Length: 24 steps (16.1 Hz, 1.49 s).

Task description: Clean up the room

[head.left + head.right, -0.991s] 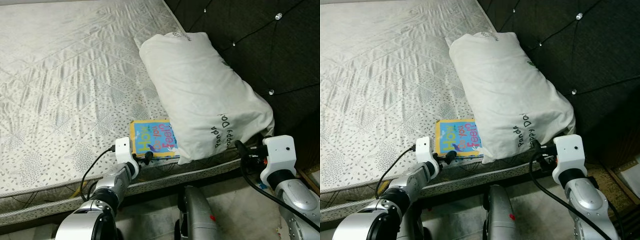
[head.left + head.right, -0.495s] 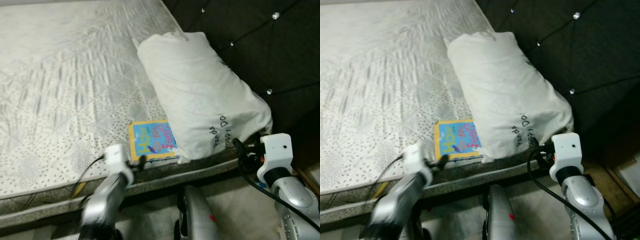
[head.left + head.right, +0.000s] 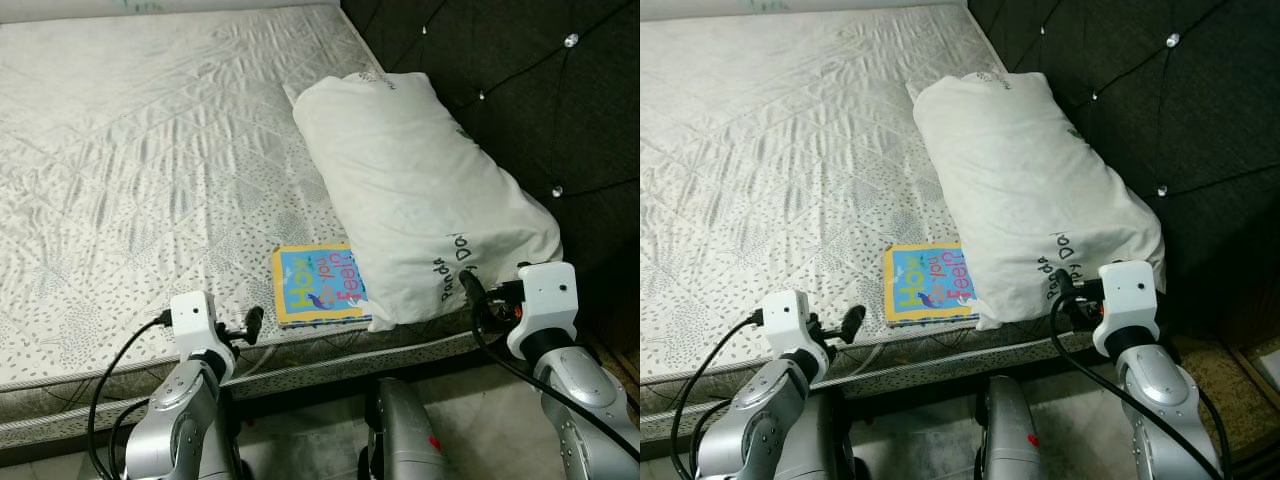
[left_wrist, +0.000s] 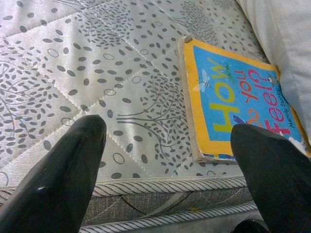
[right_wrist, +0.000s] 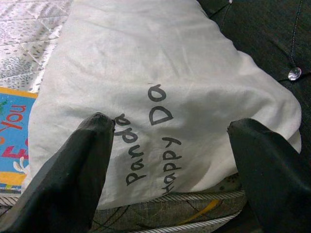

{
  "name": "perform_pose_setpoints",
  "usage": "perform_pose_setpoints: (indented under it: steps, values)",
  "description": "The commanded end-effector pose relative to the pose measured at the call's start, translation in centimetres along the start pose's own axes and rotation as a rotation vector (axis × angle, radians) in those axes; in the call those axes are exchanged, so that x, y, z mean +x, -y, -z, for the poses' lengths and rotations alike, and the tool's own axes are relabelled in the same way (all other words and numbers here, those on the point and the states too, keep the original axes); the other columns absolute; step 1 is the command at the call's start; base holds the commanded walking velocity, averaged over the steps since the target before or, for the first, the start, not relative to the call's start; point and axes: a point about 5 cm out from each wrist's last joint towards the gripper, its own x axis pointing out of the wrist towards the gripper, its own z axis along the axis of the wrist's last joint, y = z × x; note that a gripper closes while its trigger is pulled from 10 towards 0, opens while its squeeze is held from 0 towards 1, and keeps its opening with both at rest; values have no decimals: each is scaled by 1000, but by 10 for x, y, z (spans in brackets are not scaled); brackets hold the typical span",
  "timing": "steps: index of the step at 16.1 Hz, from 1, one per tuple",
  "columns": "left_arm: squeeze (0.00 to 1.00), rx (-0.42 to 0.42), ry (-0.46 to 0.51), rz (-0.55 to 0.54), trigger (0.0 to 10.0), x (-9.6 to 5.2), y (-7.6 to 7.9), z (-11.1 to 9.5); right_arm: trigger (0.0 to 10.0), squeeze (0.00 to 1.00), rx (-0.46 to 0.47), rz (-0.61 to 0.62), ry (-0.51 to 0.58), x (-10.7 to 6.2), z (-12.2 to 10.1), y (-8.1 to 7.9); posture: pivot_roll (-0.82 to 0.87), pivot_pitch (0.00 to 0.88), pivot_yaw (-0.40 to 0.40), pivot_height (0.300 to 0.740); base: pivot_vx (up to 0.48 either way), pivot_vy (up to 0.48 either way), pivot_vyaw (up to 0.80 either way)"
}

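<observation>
Two spread pincers, left pincer (image 4: 167, 160) and right pincer (image 5: 172, 160), face quilted mattress (image 3: 130, 150) holding book (image 3: 318, 285) and pillow (image 3: 420, 200).

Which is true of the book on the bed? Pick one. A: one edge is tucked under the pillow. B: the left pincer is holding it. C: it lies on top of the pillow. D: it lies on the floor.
A: the book lies flat on the mattress with its right edge under the pillow; the left pincer is open, short of it.
</observation>
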Motion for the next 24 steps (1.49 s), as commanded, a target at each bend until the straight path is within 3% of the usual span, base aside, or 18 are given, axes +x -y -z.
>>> perform_pose_setpoints:
  steps: [1, 10, 11, 12, 13, 17, 20, 24]
  values:
    - [0, -11, -13, 6, 10000, 0, 6, 3, 10000, 0, 0, 4, -11, -1, 3, 1, -150, 92, -29, 580, 0, 0, 0]
    - [0, -11, -13, 6, 10000, 0, 6, 3, 10000, 0, 0, 4, -11, -1, 3, 1, -150, 92, -29, 580, 0, 0, 0]
    - [0, 69, 142, -59, 10000, -22, -9, -29, 10000, 0, 126, -17, 5, 26, 2, -18, -10, 0, -35, 580, 0, 0, 0]
    - [0, 163, 327, -112, 10000, -31, -23, -59, 10000, 0, 267, -62, 9, 55, -3, -44, -8, 0, -36, 580, 0, 0, 0]
    - [0, 188, 361, -128, 10000, -31, -27, -64, 10000, 0, 292, -77, 9, 60, -4, -50, -6, 0, -39, 580, 0, 0, 0]
    - [0, 222, 324, -192, 10000, -37, -38, -59, 10000, 0, 210, -69, 16, 58, 0, -48, 7, 0, -43, 580, 0, 0, 0]
    - [0, 245, 359, -189, 10000, -39, -41, -62, 10000, 0, 241, -96, 71, 66, -8, -52, 7, 0, -37, 580, 0, 0, 0]
    - [0, 251, 417, -175, 10000, -28, -36, -73, 10000, 0, 292, -106, 139, 77, -27, -55, -2, 0, -42, 580, 0, 0, 0]
